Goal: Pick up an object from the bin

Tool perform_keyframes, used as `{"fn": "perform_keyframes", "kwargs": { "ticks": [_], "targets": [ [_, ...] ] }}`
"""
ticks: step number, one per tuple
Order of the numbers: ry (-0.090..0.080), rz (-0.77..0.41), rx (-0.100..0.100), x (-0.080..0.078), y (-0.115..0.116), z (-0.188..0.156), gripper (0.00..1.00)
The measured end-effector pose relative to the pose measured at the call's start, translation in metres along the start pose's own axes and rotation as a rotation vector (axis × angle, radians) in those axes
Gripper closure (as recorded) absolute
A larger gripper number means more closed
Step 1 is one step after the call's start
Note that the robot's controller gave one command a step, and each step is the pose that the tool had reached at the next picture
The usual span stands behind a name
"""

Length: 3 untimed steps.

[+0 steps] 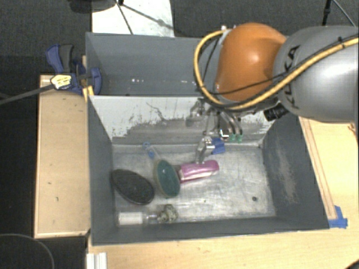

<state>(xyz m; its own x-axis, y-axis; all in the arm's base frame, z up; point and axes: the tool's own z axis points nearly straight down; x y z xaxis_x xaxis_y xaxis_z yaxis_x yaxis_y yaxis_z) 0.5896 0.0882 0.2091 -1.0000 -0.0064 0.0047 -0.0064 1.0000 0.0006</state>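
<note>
Just below fingers: pink-handled brush.

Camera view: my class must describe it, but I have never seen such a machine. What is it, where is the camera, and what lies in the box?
The grey and orange machine is a robot arm, reaching in from the right. The camera looks down, slightly sideways, into a grey metal bin. In it lie a black oval pad, a green disc, a pink tube and a small clear bottle. The arm's jaws hang close to the pink tube; whether they hold anything cannot be told.
</note>
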Motion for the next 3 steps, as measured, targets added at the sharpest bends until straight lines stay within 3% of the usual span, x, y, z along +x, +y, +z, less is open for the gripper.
{"fn": "perform_keyframes", "kwargs": {
  "ticks": [1,2,3],
  "targets": [
    [0.001,-0.105,0.001,0.014,-0.042,0.123,0.00],
    [-0.007,-0.103,0.000,0.011,-0.040,0.118,1.00],
    [-0.014,-0.134,0.001,0.004,-0.043,-0.015,1.00]
  ]
}}
